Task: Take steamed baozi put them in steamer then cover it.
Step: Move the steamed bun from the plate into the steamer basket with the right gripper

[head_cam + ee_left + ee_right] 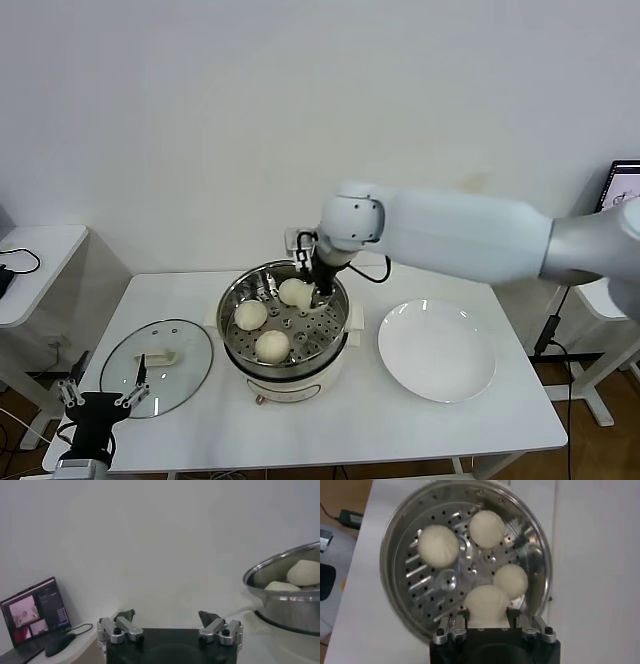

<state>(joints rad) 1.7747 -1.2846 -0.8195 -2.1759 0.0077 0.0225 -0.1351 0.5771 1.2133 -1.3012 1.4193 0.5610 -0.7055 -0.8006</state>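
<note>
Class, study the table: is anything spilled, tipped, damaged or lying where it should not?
Nothing stands out. All four baozi are in the steamer, one between the right gripper's fingers; the cover and plate lie flat.

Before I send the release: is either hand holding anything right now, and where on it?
The right hand is shut on the fourth steamed baozi, pinching its sides over the steamer tray. The left hand is open and holds nothing.

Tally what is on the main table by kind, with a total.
Steamed baozi: 4, all inside the steamer
Steamer: 1
Glass cover: 1, lying on the table beside the steamer
White plate: 1
Total: 7
</note>
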